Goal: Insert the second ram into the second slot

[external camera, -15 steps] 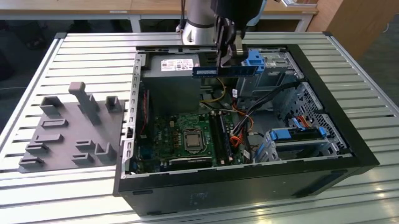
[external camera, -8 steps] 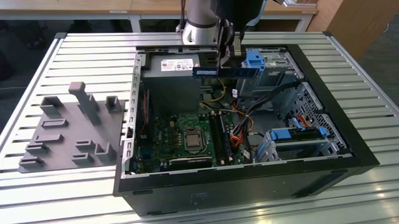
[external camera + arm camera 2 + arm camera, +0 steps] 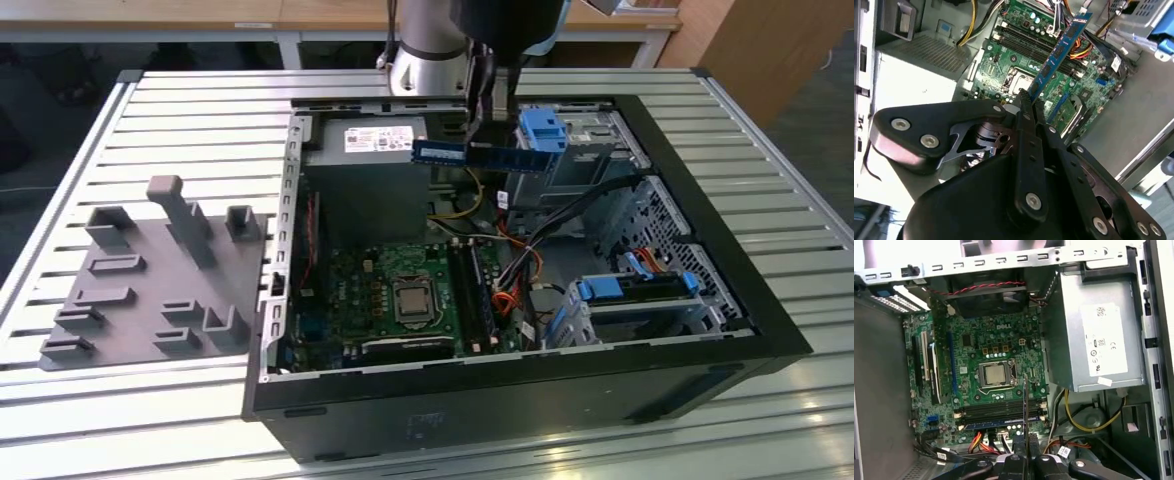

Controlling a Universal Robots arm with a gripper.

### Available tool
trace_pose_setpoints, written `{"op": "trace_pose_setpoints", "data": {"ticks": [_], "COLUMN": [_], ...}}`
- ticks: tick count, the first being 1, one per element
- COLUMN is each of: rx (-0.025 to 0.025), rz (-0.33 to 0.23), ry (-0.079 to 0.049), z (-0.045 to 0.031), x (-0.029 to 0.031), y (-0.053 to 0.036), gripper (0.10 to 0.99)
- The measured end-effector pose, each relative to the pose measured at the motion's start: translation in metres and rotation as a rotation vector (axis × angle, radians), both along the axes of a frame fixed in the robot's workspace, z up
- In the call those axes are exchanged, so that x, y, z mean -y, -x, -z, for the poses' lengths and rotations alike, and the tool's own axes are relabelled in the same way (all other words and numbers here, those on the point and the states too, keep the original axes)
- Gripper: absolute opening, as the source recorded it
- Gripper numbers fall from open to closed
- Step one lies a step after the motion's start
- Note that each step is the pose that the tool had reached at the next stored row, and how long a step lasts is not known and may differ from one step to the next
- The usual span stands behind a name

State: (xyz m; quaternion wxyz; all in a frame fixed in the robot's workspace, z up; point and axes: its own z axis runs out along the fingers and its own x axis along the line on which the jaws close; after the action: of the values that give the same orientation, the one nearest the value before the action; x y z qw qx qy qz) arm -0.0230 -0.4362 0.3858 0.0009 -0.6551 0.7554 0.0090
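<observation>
1. The gripper [image 3: 491, 132] is hanging over the far part of the open computer case [image 3: 534, 410], with its fingers [image 3: 1029, 132] pinching tight on the second ram [image 3: 478, 153].
2. The second ram is riding in the air, lying level across the exterior view. It is well above the motherboard [image 3: 354, 290] and is touching nothing but the fingers. In the first wrist view it is showing edge-on as a thin dark line.
3. Just beside the stick's end on the exterior view's right, a bright blue drive-bay bracket [image 3: 543, 130] is standing at the far side of the case.
4. Down on the board, the memory slots [image 3: 999, 412] are lying next to the CPU socket [image 3: 995, 374]. The held stick is not sitting in any of them, and one slot is showing a blue strip along it.
5. The power supply [image 3: 363, 140] is sitting in the far corner of the case on the exterior view's left.
6. A grey fixture plate [image 3: 147, 290] is resting on the slatted aluminium table [image 3: 174, 100], on the exterior view's left of the case and well apart from the gripper.
</observation>
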Motion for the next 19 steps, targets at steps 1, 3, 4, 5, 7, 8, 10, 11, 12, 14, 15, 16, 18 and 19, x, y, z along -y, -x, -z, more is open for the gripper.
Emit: {"op": "trace_pose_setpoints", "data": {"ticks": [1,3,4,5,7,8,10,11,12,14,15,16,18,19], "rx": [0.0,0.0,0.0,0.0,0.0,0.0,0.0,0.0,0.0,0.0,0.0,0.0,0.0,0.0], "rz": [0.013,0.038,0.05,0.061,0.083,0.094,0.113,0.123,0.132,0.151,0.16,0.169,0.186,0.194], "ry": [0.0,0.001,0.001,0.001,0.002,0.003,0.004,0.004,0.004,0.005,0.005,0.005,0.006,0.006], "z": [0.0,0.0001,0.0001,0.0002,0.0002,0.0003,0.0003,0.0003,0.0004,0.0004,0.0005,0.0005,0.0006,0.0006], "x": [0.0,0.0,0.0,0.0,0.0,0.0,0.0,0.0,0.0,0.0,0.0,0.0,0.0,0.0], "y": [0.0,0.0,0.0,0.0,0.0,0.0,0.0,0.0,0.0,0.0,0.0,0.0,0.0,0.0], "gripper": [0.137,0.137,0.137,0.137,0.137,0.137,0.137,0.137,0.137,0.137,0.137,0.137,0.137,0.137]}}
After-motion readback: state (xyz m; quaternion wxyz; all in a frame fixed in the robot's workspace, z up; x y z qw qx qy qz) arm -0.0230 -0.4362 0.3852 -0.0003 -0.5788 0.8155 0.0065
